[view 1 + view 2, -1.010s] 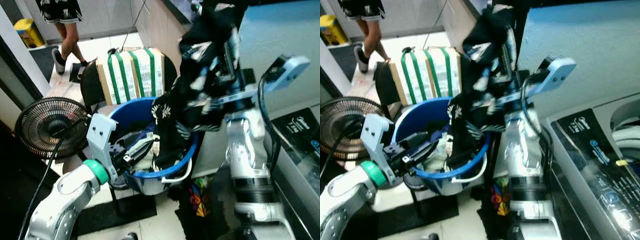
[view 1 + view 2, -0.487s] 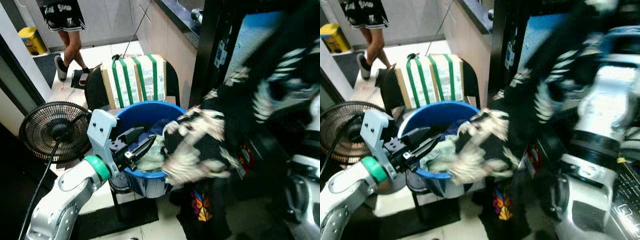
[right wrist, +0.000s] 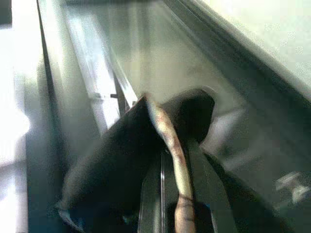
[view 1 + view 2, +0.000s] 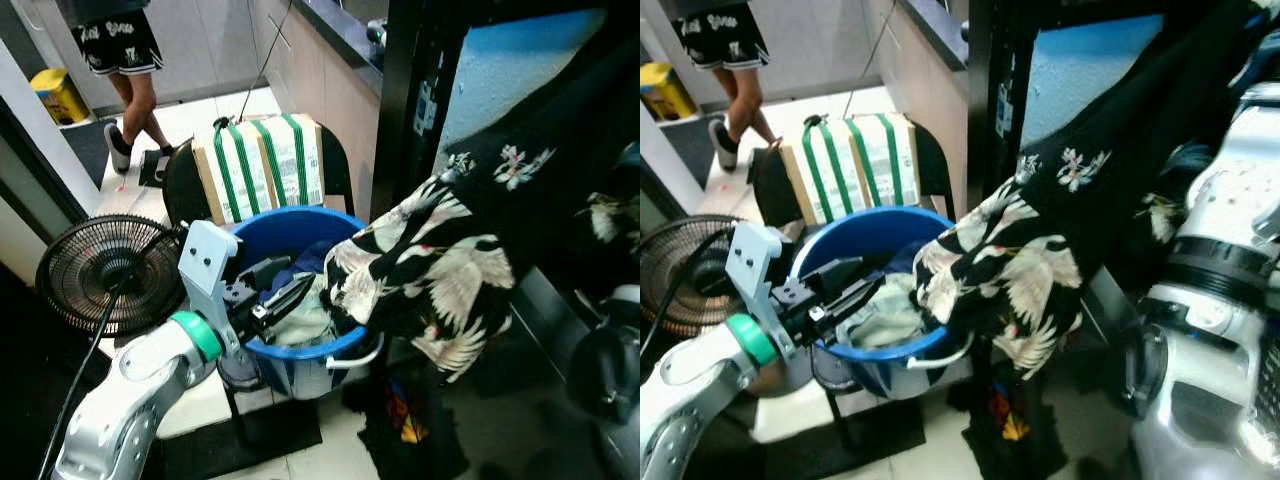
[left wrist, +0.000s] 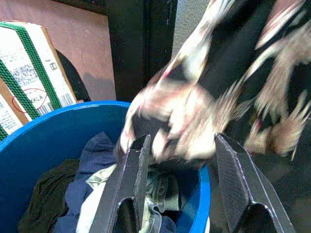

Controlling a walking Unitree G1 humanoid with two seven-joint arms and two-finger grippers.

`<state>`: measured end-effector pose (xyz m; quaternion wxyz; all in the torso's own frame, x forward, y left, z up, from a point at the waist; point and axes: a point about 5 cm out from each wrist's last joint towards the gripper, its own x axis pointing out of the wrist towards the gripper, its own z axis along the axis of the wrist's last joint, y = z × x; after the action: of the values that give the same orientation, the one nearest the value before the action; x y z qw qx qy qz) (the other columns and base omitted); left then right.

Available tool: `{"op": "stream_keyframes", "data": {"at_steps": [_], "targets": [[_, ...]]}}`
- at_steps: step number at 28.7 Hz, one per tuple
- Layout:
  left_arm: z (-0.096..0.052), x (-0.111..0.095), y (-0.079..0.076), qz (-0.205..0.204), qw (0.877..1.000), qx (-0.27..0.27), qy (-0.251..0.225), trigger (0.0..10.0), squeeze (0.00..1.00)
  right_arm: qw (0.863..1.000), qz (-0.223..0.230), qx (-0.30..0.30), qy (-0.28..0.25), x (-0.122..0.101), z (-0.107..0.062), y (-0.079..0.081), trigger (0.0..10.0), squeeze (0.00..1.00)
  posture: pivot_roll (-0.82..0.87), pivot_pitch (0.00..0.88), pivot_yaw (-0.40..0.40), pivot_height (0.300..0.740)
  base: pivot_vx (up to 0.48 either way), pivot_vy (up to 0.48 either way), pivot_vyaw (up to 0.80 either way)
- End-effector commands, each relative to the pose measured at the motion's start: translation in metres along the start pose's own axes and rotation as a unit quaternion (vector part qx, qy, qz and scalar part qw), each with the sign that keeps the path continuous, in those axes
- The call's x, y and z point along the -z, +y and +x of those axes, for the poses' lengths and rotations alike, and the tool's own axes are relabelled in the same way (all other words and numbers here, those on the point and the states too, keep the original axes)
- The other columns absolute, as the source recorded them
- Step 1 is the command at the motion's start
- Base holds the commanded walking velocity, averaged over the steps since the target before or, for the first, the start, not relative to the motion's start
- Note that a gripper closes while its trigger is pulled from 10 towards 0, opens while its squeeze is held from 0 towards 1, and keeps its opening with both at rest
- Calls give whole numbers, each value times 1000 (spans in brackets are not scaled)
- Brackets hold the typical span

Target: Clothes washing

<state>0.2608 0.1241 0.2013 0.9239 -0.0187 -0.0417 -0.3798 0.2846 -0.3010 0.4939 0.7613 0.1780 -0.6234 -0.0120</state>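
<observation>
A black garment printed with white cranes and flowers [image 4: 450, 260] stretches from the blue laundry tub [image 4: 300, 225] up to the right. Its lower end still drapes over the tub's rim. In the right wrist view my right gripper [image 3: 175, 160] is shut on a fold of this garment [image 3: 121, 165], held high and pointing up. My left gripper [image 4: 285, 293] is open, its fingers [image 5: 129, 184] hovering over the tub's near rim above the clothes [image 5: 97, 194] inside. The tub holds pale, navy and dark pieces [image 4: 295, 320].
A cardboard box with green straps [image 4: 260, 165] sits on a black chair behind the tub. A black floor fan [image 4: 105, 275] stands at the left. A person's legs [image 4: 125, 70] are at the far back left. Dark clothes with a colourful print [image 4: 405, 420] lie on the floor.
My right arm has swung the black printed garment from high above the tub out to the right. The left gripper has stayed open at the tub. The camera has shifted.
</observation>
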Motion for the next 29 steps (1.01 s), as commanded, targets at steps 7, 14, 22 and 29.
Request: {"op": "stream_keyframes", "data": {"at_steps": [7,14,22,29], "targets": [[-3,5,4,7,1000,-12,10,10000,0,990,-39,-102,92,29,-4,28,0,0,101,5,127,740,0,0,0],[-1,4,3,9,1000,-12,11,10000,0,954,-27,-119,272,113,-108,38,0,0,118,14,124,740,0,0,0],[-2,4,4,13,1000,-15,12,10000,0,942,-14,-121,314,130,-145,46,4980,0,127,16,118,740,0,0,0],[-1,4,4,16,1000,-19,12,10000,0,930,-3,-99,354,135,-174,49,8627,0,127,17,117,740,0,0,0]]}}
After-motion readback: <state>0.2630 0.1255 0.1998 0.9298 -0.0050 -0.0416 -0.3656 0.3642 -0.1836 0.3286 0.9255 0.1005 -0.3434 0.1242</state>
